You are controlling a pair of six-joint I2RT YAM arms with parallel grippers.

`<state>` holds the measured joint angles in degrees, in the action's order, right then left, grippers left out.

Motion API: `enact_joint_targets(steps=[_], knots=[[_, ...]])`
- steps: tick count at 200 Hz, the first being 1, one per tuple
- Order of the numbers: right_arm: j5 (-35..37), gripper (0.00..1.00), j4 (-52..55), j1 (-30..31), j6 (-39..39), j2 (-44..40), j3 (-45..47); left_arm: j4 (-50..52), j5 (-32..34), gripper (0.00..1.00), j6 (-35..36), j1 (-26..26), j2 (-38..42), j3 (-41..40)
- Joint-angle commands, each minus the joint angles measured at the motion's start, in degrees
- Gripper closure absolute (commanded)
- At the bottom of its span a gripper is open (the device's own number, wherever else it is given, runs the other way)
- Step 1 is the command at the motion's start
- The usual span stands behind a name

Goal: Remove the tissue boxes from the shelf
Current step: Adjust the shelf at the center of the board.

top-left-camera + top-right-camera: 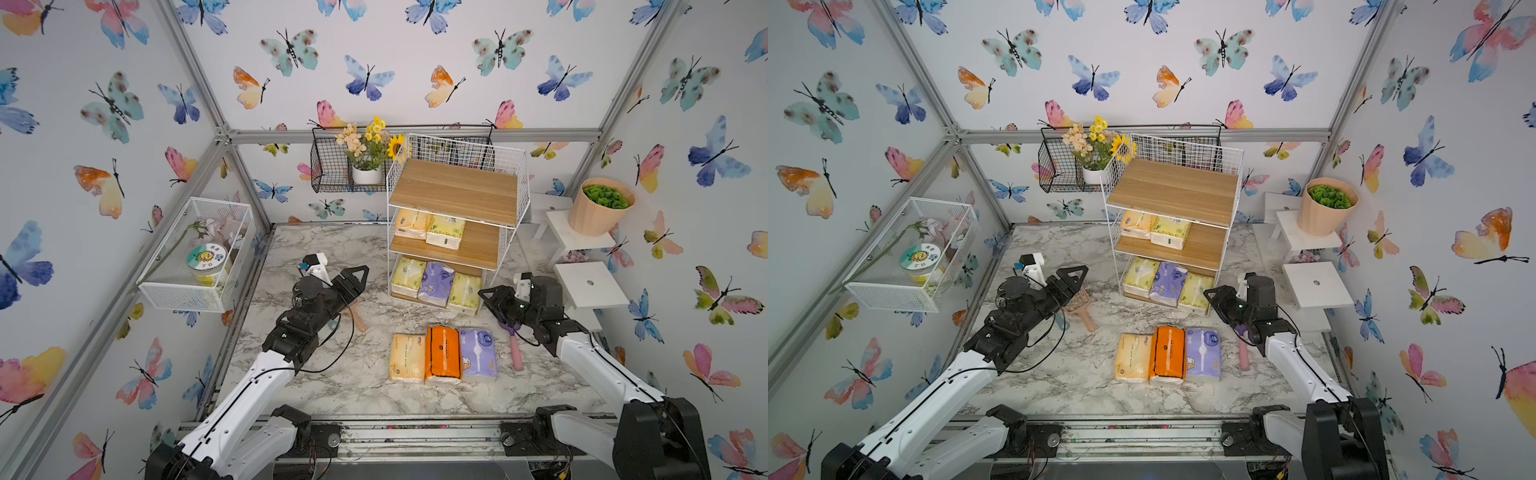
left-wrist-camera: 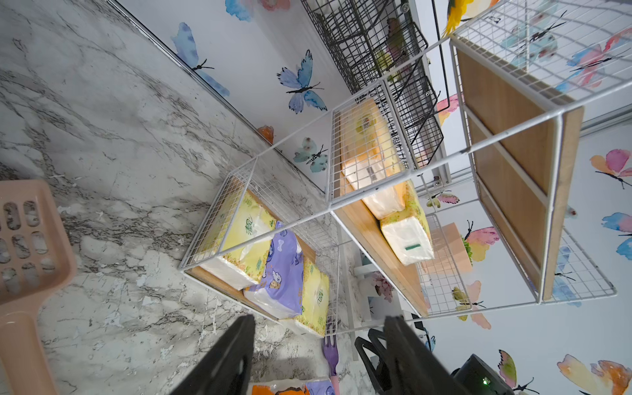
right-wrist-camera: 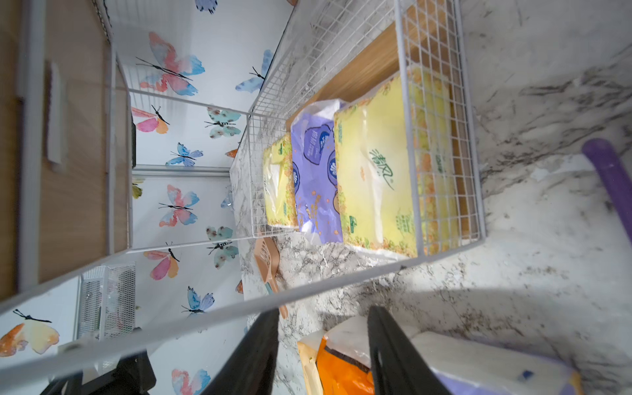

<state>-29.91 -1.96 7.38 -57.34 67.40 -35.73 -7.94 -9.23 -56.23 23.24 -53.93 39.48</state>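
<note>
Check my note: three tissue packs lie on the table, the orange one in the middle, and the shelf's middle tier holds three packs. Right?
Not quite: the middle tier of the shelf holds two, a peach pack and a yellow-green pack, as both top views show. The table part is right, orange pack in the middle.

Green brush characters reading 清风 stood on the yellow-green tissue pack [image 3: 376, 178]. Print on the lavender pack [image 3: 316, 171] and the jar lid [image 1: 206, 257] was too small to read.
</note>
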Motion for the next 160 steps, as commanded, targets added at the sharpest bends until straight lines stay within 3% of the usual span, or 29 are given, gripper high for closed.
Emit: enact_joint_targets(steps=[1, 59, 160], knots=[[-3.5, 0.54, -3.1, -1.4, 0.8, 1.5, -2.4, -0.6, -1.7, 0.36, -0.8, -0.4, 1.1, -0.7], [-5.0, 0.54, -6.9, -4.6, -0.7, 6.2, -5.6, -0.5, -1.1, 0.35, -1.1, -0.3, 1.9, -1.2], [-7.1, 0.57, -3.7, -8.3, 6.2, 13.7, -13.8, 1.3, -3.3, 0.36, -1.4, -0.3, 2.1, -0.8]])
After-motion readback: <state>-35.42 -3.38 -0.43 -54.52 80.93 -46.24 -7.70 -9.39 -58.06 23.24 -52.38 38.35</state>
